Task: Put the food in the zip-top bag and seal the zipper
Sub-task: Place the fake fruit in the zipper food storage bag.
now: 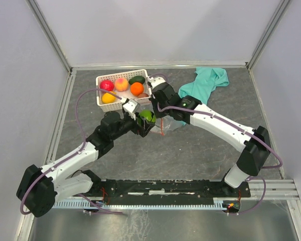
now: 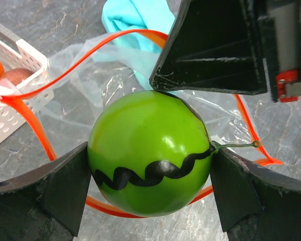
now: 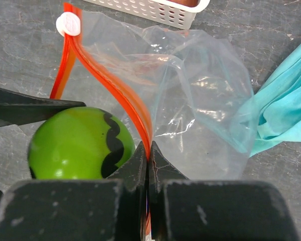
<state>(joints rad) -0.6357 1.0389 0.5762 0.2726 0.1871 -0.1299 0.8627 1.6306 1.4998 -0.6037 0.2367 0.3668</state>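
Note:
My left gripper (image 2: 149,175) is shut on a bright green toy fruit (image 2: 149,153) with a wavy black stripe, held just above the open mouth of the clear zip-top bag (image 2: 110,80). The fruit also shows in the top view (image 1: 147,117) and the right wrist view (image 3: 78,143). My right gripper (image 3: 148,156) is shut on the bag's red-orange zipper (image 3: 121,95), holding one lip up. The zipper's white slider (image 3: 67,23) sits at the strip's far end. More food lies in the white basket (image 1: 101,80): red (image 1: 106,85), peach (image 1: 121,84), orange (image 1: 136,89), yellow (image 1: 108,98) and dark green (image 1: 137,79).
A teal cloth (image 1: 205,83) lies crumpled at the back right, just behind the bag; it also shows in the right wrist view (image 3: 286,110). The basket stands behind and to the left of the bag. Grey walls close the table on three sides.

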